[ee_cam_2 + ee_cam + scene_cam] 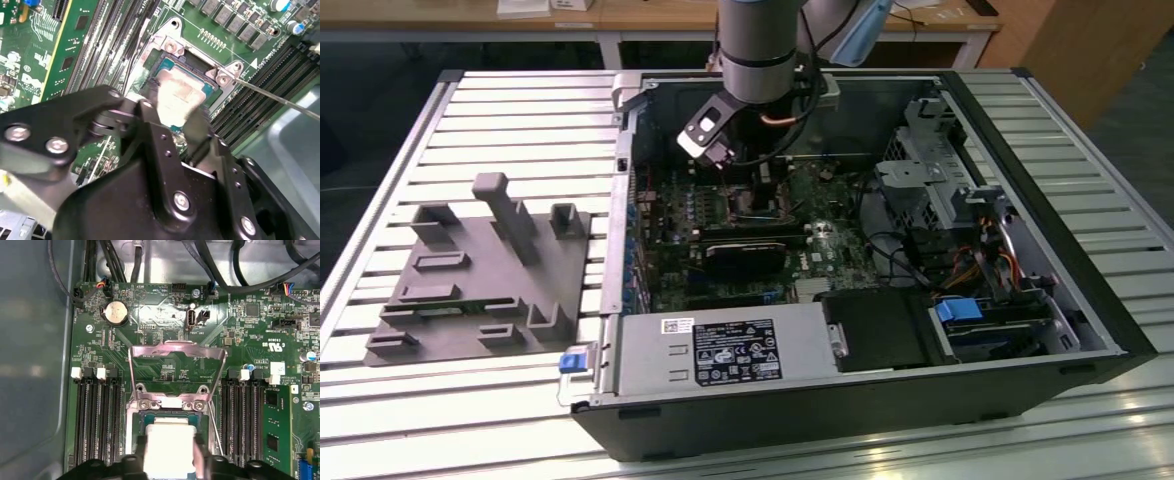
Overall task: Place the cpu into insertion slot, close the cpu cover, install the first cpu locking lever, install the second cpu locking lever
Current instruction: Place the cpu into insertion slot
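Setting: open black computer case lying on a slatted metal table in the exterior view, with the arm reaching down into it over the green circuit board.

Gripper: closing on the cpu, with one dark finger beside each of two opposite edges in the first wrist view.

Cpu: pale silvery face up, lying flat in the insertion slot. Impossible to tell whether fully seated.

Insertion slot: dark teal centre partly showing past the chip in the second wrist view, lying between banks of long black memory slots.

Cpu cover: swung up and open, hinged at the socket's edge, with the windowed frame standing clear of the chip.

Locking lever: thin silvery rod swung out from the corner of the socket's frame, unlatched. No second lever made out with confidence.

Step in hand: judged to be the first, placing the cpu. Cover not yet closed, levers not yet installed.

Demands of the move, as a judgement: chip edges square to the socket rim, a flat approach without tilt, and a light touch on a fragile socket. Grip let go only with the chip level in its seat. Clearance kept from the raised cover and the open lever.
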Tool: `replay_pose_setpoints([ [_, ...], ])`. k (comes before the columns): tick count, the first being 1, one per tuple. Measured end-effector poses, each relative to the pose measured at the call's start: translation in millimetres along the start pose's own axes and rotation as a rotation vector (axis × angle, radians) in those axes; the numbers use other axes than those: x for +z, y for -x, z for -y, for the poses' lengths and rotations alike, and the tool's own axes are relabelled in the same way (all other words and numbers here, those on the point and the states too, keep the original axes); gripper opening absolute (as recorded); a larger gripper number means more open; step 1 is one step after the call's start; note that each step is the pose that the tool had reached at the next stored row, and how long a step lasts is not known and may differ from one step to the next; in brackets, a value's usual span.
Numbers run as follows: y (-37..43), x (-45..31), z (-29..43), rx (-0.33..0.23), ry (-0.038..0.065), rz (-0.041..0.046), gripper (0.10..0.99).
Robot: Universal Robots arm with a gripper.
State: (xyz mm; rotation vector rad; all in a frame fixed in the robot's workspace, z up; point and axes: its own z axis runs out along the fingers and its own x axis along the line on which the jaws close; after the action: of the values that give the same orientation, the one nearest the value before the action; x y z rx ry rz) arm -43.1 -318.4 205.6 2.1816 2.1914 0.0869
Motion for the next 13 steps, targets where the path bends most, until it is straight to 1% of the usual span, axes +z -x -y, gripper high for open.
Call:
replay_pose_setpoints([
  [1, 0.0, -0.7, -0.8, 0.0, -0.003, 0.0, 0.478],
  [4, 0.0, -1.7, -2.9, 0.0, -0.015, 0.0, 0.302],
  [5, 0.0, -2.0, -3.4, 0.0, -0.019, 0.0, 0.302],
  [7, 0.0, -2.9, -4.1, 0.0, -0.023, 0.0, 0.184],
  [8, 0.0, -3.3, -4.2, 0.0, -0.024, 0.0, 0.184],
  [9, 0.0, -3.8, -4.3, 0.0, -0.025, 0.0, 0.125],
  [10, 0.0, -4.2, -4.4, 0.0, -0.025, 0.0, 0.125],
  [11, 0.0, -4.7, -4.4, 0.0, -0.026, 0.0, 0.106],
  [13, 0.0, -5.6, -4.5, 0.0, -0.026, 0.0, 0.106],
])
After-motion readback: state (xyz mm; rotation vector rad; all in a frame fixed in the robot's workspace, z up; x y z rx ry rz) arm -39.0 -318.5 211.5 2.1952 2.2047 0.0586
